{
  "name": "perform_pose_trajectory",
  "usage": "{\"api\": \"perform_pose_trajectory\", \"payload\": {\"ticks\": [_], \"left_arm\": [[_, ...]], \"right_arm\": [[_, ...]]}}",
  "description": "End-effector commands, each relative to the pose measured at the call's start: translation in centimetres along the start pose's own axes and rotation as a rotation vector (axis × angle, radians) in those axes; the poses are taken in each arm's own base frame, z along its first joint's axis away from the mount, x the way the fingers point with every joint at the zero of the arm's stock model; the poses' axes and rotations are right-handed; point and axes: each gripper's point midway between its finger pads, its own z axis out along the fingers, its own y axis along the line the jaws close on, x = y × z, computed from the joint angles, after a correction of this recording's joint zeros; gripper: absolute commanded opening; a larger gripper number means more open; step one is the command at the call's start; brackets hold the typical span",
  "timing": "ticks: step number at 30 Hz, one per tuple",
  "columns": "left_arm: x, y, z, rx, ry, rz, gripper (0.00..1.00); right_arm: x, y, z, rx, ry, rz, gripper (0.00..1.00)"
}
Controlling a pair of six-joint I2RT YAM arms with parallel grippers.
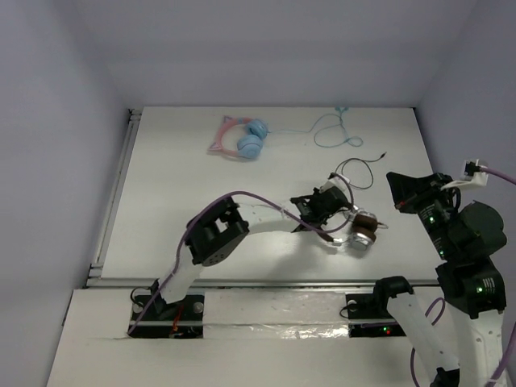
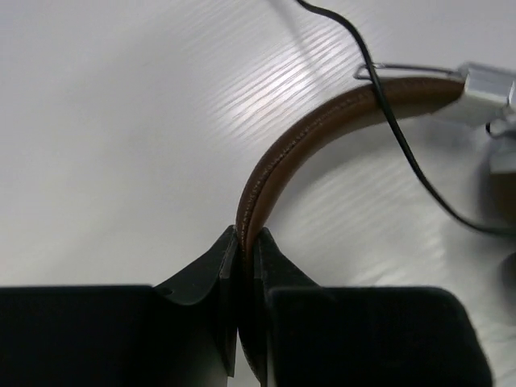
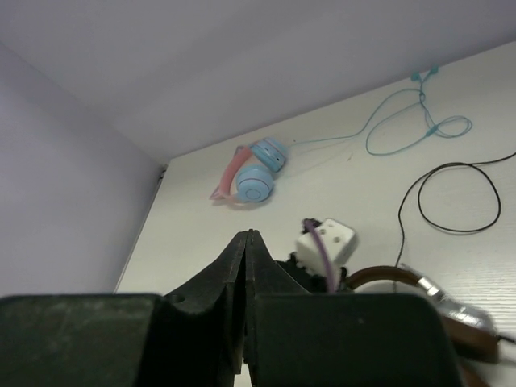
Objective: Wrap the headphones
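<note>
My left gripper (image 2: 243,242) pinches the light headphones' (image 1: 364,226) stiff headband (image 2: 298,133), a sound hold up from the earcup (image 1: 352,242), though the limp cable (image 2: 403,145) will likely flop, and my right gripper (image 3: 247,242) is pressed together, empty.

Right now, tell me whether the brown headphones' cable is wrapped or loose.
Loose: the black cable lies in an open loop on the table, only crossing the headband once, not wound around it.

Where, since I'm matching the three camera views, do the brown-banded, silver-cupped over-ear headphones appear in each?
Top external: brown-banded silver headphones, right of centre.
Left wrist: their headband arcs from centre to upper right.
Right wrist: bottom right.
Shared landmark: thin black cable.
</note>
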Motion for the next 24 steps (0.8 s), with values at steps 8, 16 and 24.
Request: {"api": "perform_pose_trajectory", "payload": {"ticks": [8, 16, 24], "left_arm": [[-6.0, 9.9, -15.0, -0.127, -0.151, -0.077, 0.00], [-10.5, 16.6, -21.8, -0.208, -0.276, -0.149, 0.00], [-13.2, 21.5, -28.6, -0.243, -0.340, -0.170, 0.00]], "right_arm": [[3.4, 0.9, 5.2, -0.114, 0.104, 0.084, 0.06], [5.3, 3.3, 7.4, -0.307, 0.184, 0.059, 0.23], [6.2, 4.1, 10.7, -0.417, 0.221, -0.041, 0.45]]}}
